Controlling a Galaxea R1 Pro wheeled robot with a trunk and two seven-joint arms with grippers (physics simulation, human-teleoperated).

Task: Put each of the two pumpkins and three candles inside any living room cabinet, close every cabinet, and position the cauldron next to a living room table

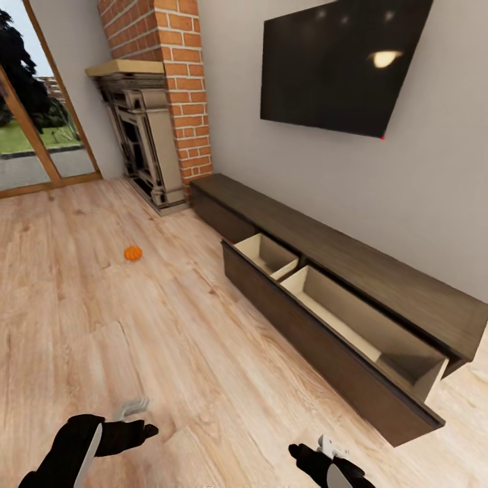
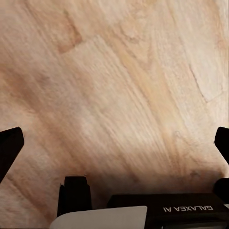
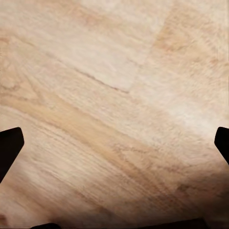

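One small orange pumpkin [image 1: 133, 253] lies on the wooden floor, in front of the fireplace and left of the cabinet. The cabinet [image 1: 379, 274], a long low dark brown console, runs along the wall. Its wide drawer [image 1: 337, 313] is pulled out and shows two pale beige compartments with nothing visible inside. My left gripper [image 1: 139, 417] and right gripper [image 1: 318, 453] hang low over bare floor, well short of the pumpkin. In the wrist views the left gripper [image 2: 114, 143] and right gripper [image 3: 114, 143] are open with only floorboards between the fingers. The candles, cauldron and table are out of view.
A brick fireplace [image 1: 146, 146] with a pale mantel stands in the far corner. A black TV [image 1: 339, 61] hangs on the wall above the console. A glass door [image 1: 34, 135] is at the far left. Wooden floor [image 1: 102, 325] stretches between me and the pumpkin.
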